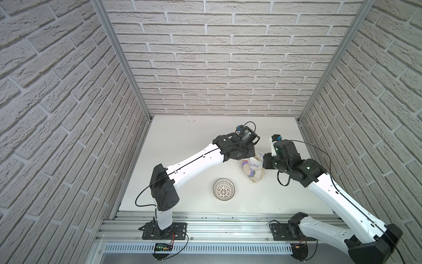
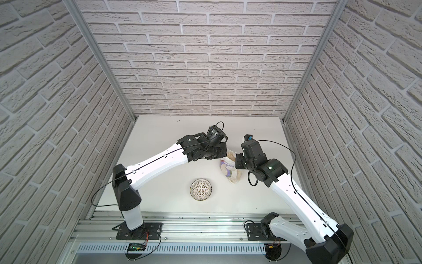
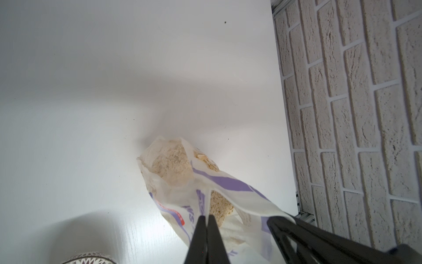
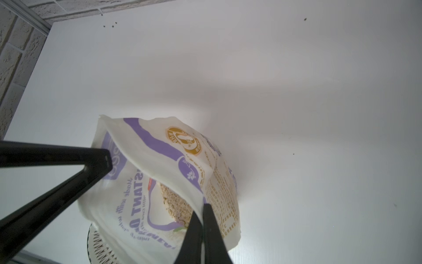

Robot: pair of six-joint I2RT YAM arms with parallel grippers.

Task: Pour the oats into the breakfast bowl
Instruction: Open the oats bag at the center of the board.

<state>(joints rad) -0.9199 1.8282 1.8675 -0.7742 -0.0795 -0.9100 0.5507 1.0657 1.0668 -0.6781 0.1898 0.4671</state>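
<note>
Left gripper [image 3: 206,217] has its jaws pressed together on one lip of the pouch [image 3: 228,182] — thin white plastic pinched between the tips. Right gripper [image 4: 202,208] is clamped the same way on the opposite lip. The mouth gapes between them, and the oats [image 3: 171,160] show inside. In both top views the pouch sits between the two wrists, farther back and to the right of the breakfast bowl [image 1: 223,189] — apart from it. The bowl stands on the white table [image 1: 182,137].

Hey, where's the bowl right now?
In both top views the bowl stands empty on the table near its front edge, apart from the pouch, which is farther back and to the right.
</note>
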